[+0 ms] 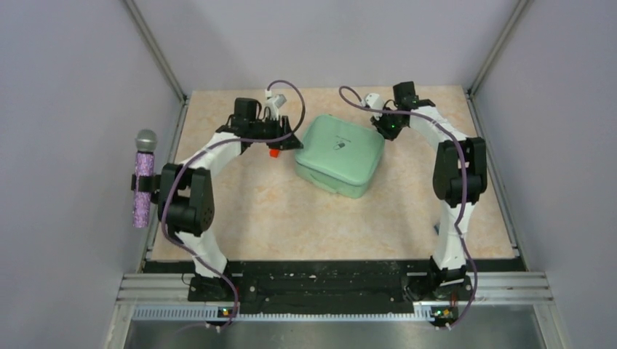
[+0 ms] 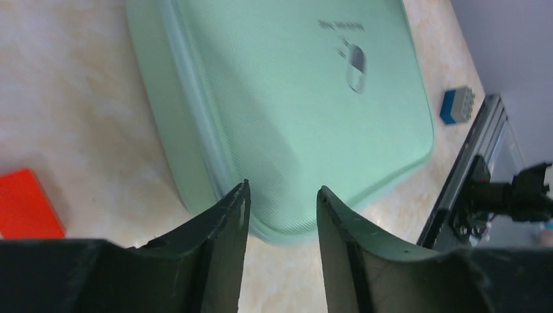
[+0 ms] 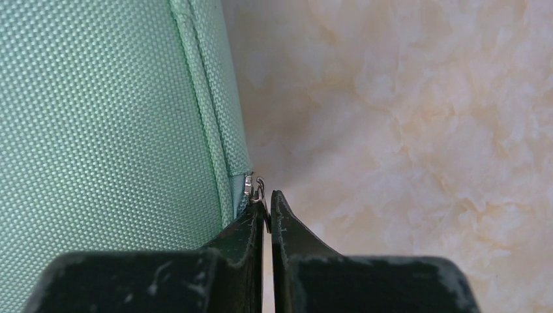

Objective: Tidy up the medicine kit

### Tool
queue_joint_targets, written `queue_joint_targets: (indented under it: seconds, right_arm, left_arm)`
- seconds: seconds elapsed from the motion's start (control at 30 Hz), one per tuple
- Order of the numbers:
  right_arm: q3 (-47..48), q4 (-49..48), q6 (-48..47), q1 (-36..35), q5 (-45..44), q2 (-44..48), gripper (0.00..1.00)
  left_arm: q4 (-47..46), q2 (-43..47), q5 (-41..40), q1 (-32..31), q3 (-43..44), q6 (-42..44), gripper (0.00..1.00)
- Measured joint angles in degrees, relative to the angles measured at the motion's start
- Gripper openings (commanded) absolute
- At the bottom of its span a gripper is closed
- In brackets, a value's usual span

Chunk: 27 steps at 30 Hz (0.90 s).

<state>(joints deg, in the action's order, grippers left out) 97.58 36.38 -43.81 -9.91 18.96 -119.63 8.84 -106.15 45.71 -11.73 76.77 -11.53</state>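
at right fingers (image 3: pixel 238 244), medicine kit (image 3: pixel 111 130), zipper (image 3: pixel 255 190) pinched

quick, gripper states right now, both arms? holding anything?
left gripper: open, nothing between the jaws, over a corner of the medicine kit.
right gripper: closed, pinching the small metal zipper pull at the kit's edge.

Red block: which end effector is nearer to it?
Left. The left end effector hangs beside the red block; the right end effector pinches a zipper pull across the kit.
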Motion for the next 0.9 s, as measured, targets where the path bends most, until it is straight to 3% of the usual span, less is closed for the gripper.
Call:
queue_joint_targets:
  seconds: [0.13, 0.27, 0.47, 0.73, 0.9]
  right_arm:
    - [0.81, -1.81, -1.57, -0.74, 1.6, -0.98, 0.0]
    - [0.55, -4.37, -3.76, -1.29, 3.65, -1.03, 0.0]
    - [-5.38, -13.68, -11.61, -1.55, 7.96, 0.24, 0.0]
    - [-6.82, -18.08, -14.6, -3.5, 9.42, 0.59, 0.0]
    - [-6.8, -18.58, -14.62, -6.67, 9.9, 0.31, 0.0]
  left_arm:
    - [7.65, 8.52, -0.37, 0.5, -3.26, 6.36, 0.61]
    - [5.99, 10.84, -1.42, 3.96, -2.51, 6.47, 0.62]
    - [0.2, -3.3, -2.23, 5.73, 15.15, 1.2, 0.63]
    - [-5.03, -26.21, -3.52, -0.59, 38.75, -1.31, 0.68]
    - [-3.56, -30.95, -3.1, -4.13, 39.78, -1.36, 0.61]
